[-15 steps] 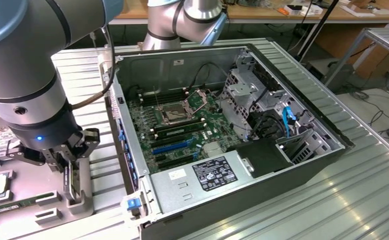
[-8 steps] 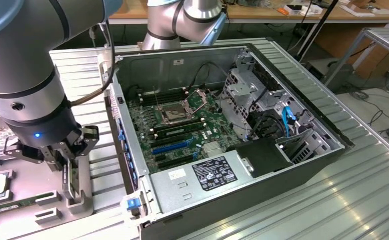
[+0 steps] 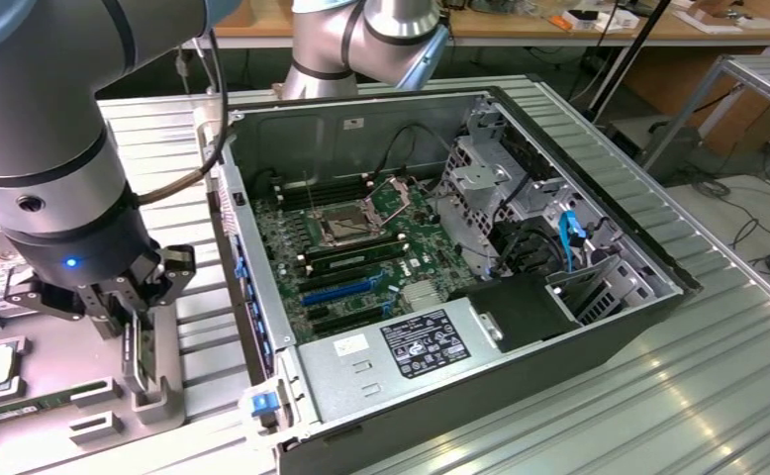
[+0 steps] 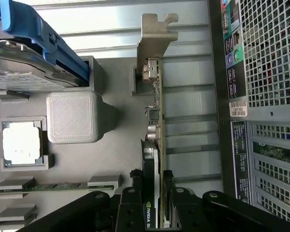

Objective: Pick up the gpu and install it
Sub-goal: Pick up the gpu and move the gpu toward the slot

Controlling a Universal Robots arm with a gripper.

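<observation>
The gripper (image 3: 119,315) (image 4: 152,216) is closed narrow on the gpu (image 3: 135,358) (image 4: 151,159). The gpu stands on edge in the gray fixture tray (image 3: 160,406) (image 4: 116,159), at the exterior view's left of the open computer case (image 3: 543,346) (image 4: 261,96). The hard drive (image 4: 19,72), CPU (image 4: 21,145) and RAM stick (image 4: 53,186) sit beside it.

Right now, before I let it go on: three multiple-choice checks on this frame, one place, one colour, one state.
1. Where does the gpu stand? A in the grey holder beside the computer case; B in a motherboard slot; C on the power supply.
2. What colour is the drive carrier? A red; B blue; C yellow.
3. The computer case is: A closed; B open, lying on its side; C upside down.
Answers: 1 A, it stands on edge in the holder with the gripper at it. 2 B, blue plastic over the drive. 3 B, its inside is exposed.
</observation>
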